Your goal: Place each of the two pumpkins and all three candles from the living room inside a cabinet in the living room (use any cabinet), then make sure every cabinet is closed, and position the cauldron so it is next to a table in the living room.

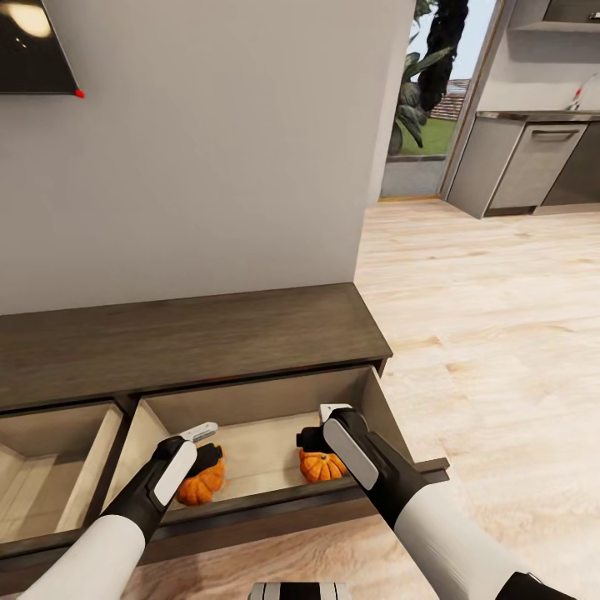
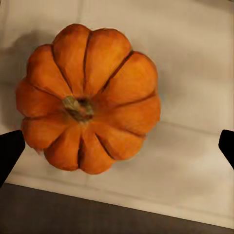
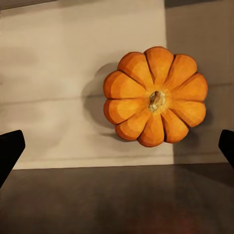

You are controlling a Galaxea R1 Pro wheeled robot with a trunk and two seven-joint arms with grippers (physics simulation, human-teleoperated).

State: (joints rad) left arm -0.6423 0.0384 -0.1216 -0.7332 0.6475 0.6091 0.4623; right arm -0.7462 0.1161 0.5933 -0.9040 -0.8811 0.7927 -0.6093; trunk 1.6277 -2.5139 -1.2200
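Observation:
Two orange pumpkins lie on the pale floor of an open drawer (image 1: 275,497) of the dark-brown cabinet (image 1: 192,342). Above the left pumpkin (image 1: 200,489) (image 2: 87,97) hovers my left gripper (image 1: 207,457) (image 2: 117,146), open, its dark fingertips (image 2: 9,148) spread wide and off the pumpkin. The right pumpkin (image 1: 322,467) (image 3: 156,102) sits near the drawer's front, under my right gripper (image 1: 310,440) (image 3: 117,146), which is also open and holds nothing. Each pumpkin rests upright with its stem up.
A second drawer (image 1: 50,467) to the left stands open as well. A grey wall rises behind the cabinet, with a dark screen (image 1: 33,42) at its top left. Bare wood floor (image 1: 500,333) runs right toward grey kitchen cupboards (image 1: 533,158) and a doorway with a plant (image 1: 421,92).

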